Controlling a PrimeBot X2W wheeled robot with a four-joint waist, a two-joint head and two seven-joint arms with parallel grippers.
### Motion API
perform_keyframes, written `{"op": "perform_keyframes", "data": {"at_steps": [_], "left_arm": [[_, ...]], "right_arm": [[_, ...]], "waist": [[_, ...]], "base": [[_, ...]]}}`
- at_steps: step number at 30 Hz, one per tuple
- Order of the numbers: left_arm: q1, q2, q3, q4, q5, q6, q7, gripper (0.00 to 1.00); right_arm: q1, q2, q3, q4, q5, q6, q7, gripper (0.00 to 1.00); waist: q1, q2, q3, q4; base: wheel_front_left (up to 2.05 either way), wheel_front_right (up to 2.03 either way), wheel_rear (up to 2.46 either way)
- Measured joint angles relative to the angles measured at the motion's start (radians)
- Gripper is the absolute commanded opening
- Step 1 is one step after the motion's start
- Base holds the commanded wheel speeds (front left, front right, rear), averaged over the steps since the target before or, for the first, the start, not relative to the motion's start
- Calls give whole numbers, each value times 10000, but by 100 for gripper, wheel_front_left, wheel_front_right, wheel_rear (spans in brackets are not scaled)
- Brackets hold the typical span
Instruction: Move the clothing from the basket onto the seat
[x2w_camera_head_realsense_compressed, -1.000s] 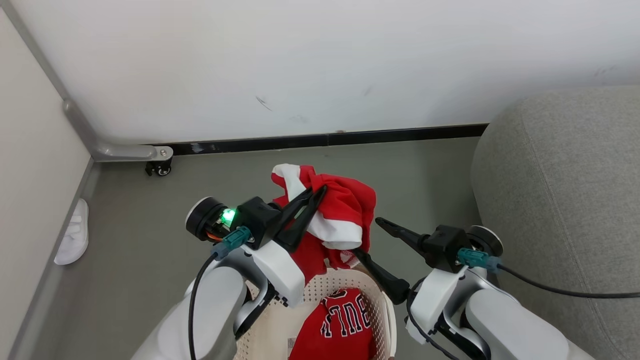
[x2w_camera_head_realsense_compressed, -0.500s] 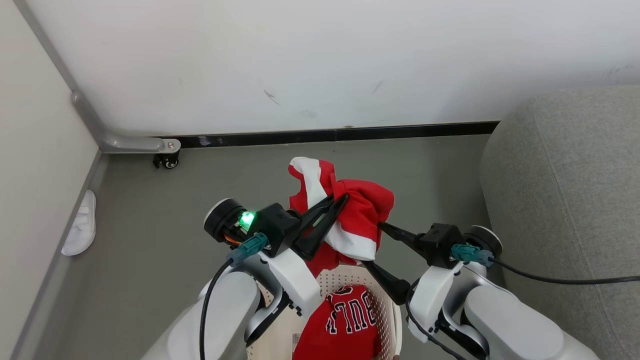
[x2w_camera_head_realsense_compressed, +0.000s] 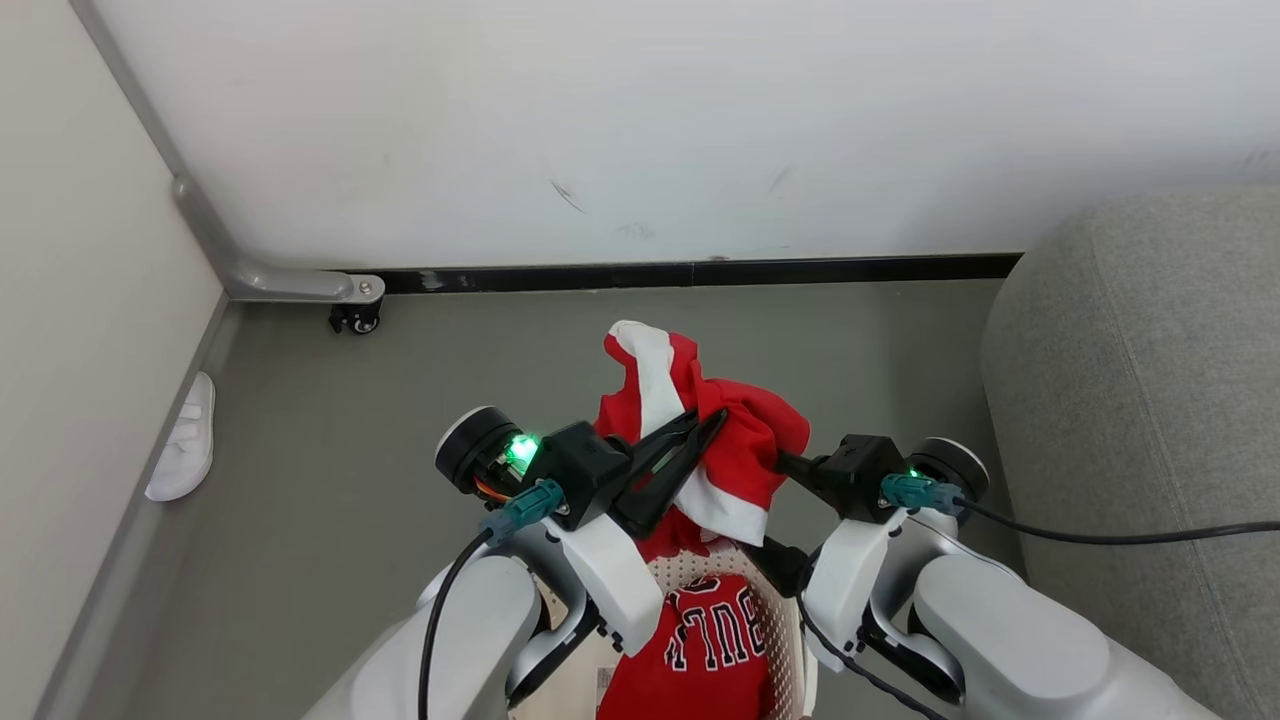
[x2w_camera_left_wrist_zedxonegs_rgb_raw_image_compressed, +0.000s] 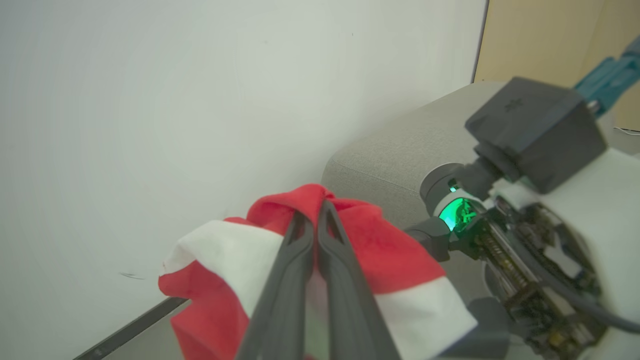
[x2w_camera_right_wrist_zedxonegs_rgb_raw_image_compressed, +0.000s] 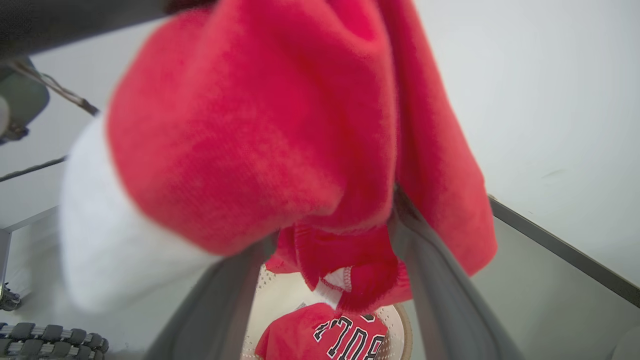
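Red white-trimmed shorts being pinched in fully closed left gripper above cream perforated plastic basket; right gripper being held wide apart, straddling hanging cloth, nothing clamped.

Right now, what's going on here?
The robot is partway through unloading laundry. Its left claw is shut on the red shorts with white trim and holds them bunched up above the basket. The right claw is open, with a finger on either side of the hanging cloth. The red BULLS jersey lies in the basket. The grey seat is off to the robot's right, and neither garment is on it yet.
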Motion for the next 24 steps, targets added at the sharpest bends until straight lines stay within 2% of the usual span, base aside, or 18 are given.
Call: {"op": "perform_keyframes", "data": {"at_steps": [1,2,10,20,22,24], "left_arm": [[2,0,0,-6,-2,0,35,0],[3,0,0,-10,-6,0,42,0],[52,23,178,-19,-194,0,119,0],[309,224,324,-10,-525,2,207,1],[338,263,357,-13,-527,2,221,44],[378,284,395,-38,-527,2,290,100]], "right_arm": [[2,2,35,23,10,0,2,8],[1,2,38,27,46,0,0,0],[-4,52,105,46,303,0,2,0],[12,77,-713,-186,518,0,2,0],[23,67,-802,-219,518,0,2,0],[24,27,-907,-286,518,0,2,0]], "waist": [[0,0,-12,15],[0,0,-22,29],[0,0,-54,35],[0,0,-58,-101],[0,0,-55,-138],[0,0,-51,-179]], "base": [[0,0,0],[0,0,0],[0,0,0],[0,0,0],[0,0,0],[0,0,0]]}}
